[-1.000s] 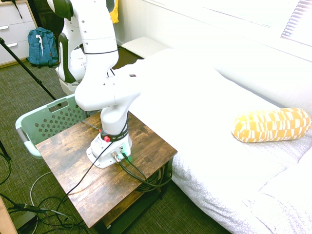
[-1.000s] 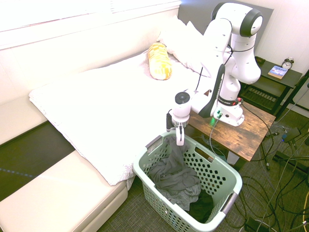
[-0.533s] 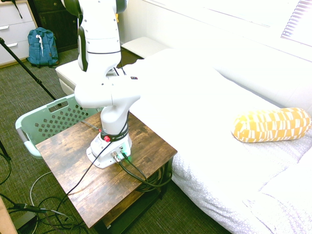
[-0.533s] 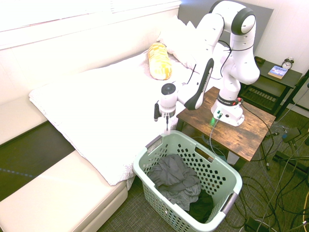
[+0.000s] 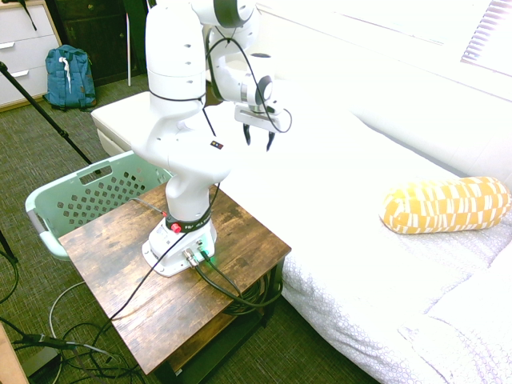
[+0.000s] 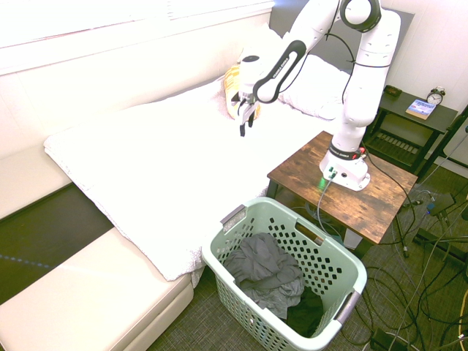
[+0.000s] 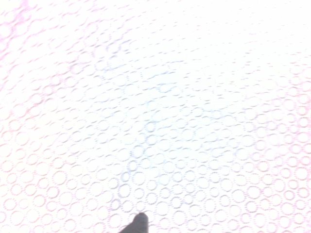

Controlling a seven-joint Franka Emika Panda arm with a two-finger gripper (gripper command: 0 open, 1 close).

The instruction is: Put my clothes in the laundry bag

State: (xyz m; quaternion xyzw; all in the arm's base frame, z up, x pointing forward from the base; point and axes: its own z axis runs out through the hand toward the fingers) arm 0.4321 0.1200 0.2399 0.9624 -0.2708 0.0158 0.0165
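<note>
While I watch from both room cameras, the bed offers a broad bare stretch of white cover, its near edge dropping beside the basket on the carpet. Clothes, a dark grey heap, lie inside the basket, below its rim. Wooden table sits beside basket and bed. Striped yellow pillow lies well apart, toward the head end. I see the arm arched high from the table out over the mattress, claw pointing straight down, fingers spread and empty, hanging clear above the cover. Wrist camera shows only dotted white fabric.
</note>
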